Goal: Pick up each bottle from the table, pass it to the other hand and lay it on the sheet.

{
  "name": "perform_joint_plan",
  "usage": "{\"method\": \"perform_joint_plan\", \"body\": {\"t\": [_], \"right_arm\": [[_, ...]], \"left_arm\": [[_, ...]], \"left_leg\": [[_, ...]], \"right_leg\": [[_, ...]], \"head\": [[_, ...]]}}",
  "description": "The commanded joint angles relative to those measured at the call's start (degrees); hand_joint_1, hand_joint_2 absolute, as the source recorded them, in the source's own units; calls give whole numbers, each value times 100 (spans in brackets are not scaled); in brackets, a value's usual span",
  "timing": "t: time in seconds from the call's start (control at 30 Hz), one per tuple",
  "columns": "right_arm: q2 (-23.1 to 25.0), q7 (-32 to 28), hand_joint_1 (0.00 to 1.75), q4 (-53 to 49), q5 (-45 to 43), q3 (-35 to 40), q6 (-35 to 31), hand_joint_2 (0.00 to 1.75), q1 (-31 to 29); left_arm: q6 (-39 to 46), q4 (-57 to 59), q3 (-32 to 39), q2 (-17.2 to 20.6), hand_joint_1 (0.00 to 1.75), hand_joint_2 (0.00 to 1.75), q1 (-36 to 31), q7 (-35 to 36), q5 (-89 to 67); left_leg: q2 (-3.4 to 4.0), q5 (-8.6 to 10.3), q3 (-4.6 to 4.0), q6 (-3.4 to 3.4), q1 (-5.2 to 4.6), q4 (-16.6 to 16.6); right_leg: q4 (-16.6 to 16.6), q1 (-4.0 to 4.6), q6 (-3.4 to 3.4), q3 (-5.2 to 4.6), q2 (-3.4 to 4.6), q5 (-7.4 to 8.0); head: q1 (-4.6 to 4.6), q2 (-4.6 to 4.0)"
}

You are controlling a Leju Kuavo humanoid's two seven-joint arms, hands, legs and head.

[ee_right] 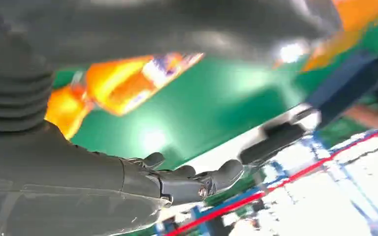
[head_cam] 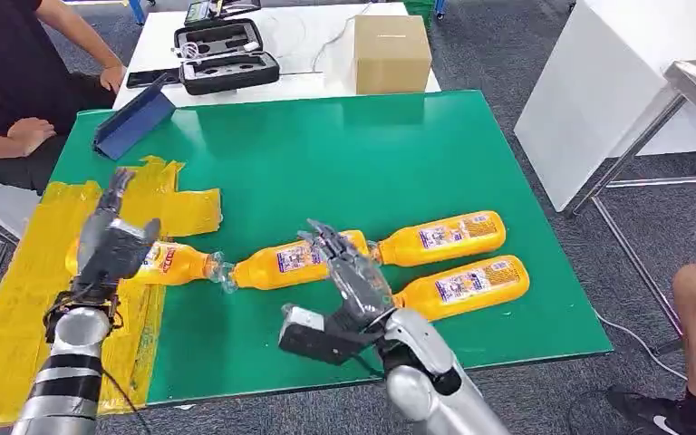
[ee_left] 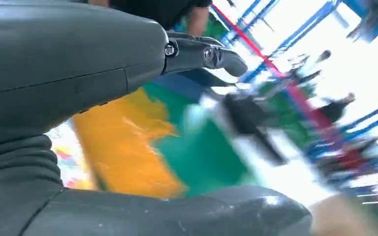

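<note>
Right hand (head_cam: 355, 276) empty, fingers spread, over the green table mat (head_cam: 344, 154). Left hand (head_cam: 113, 246) empty too, fingers loose, above the yellow taped sheet (head_cam: 18, 308). Four orange plastic juice bottles lie flat: one on the sheet's edge (head_cam: 177, 263) by the left hand; the next (head_cam: 281, 261) just left of the right hand, long axis roughly sideways, cap leftward.

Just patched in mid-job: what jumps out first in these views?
Four orange bottles lie on the green table, near its front edge; the leftmost bottle rests partly on the yellow sheet at the left. The right hand hovers open above the middle bottles, and the left hand is raised over the sheet.
</note>
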Motion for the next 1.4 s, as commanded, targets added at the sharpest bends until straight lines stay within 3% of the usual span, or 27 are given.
{"method": "perform_joint_plan", "body": {"t": [0.03,0.2,0.37,0.77,1.1,1.2,1.23,1.4], "right_arm": [[234,-146,0,2038,15,-510,-182,175,-770],[225,-71,0,2278,40,-465,-87,175,-875],[288,29,0,3282,158,-215,216,175,-1474],[315,35,0,3423,188,-152,262,175,-1551],[753,173,0,5184,490,528,601,175,-2727],[913,245,0,5481,733,833,663,175,-2977],[939,327,0,5482,938,988,503,175,-3185],[1136,483,0,5610,1089,1260,1010,175,-3623]], "left_arm": [[-141,-1504,-102,-426,0,0,648,-208,863],[-163,-1528,-343,-381,0,0,654,-200,991],[-241,-1282,-498,-359,0,0,439,-231,1106],[-242,-1248,-509,-347,0,0,412,-234,1106],[-410,-882,-705,-345,0,0,109,-306,1262],[-416,-824,-759,-354,0,0,80,-333,1286],[-399,-956,-693,-406,0,0,44,-637,1444],[-609,-1218,-646,-431,0,0,29,-370,1562]], "left_leg": [[14,-10,34,-7,4,-5],[3,-12,29,-8,4,-3],[8,-4,13,-4,7,3],[-4,-4,14,-5,5,1],[11,3,3,-3,4,2],[8,3,4,-4,4,1],[7,4,3,-4,4,2],[10,3,-8,-4,3,9]], "right_leg": [[-8,7,-12,30,2,-4],[-3,8,-11,25,-6,-11],[0,10,-8,8,0,-1],[2,7,-7,13,-12,-7],[4,6,-5,-5,0,3],[4,5,-5,-4,-2,2],[5,5,-4,-4,-2,1],[16,3,-4,-16,1,0]], "head": [[2,0],[-2,0],[0,0],[0,0],[0,0],[-2,0],[0,0],[0,0]]}}
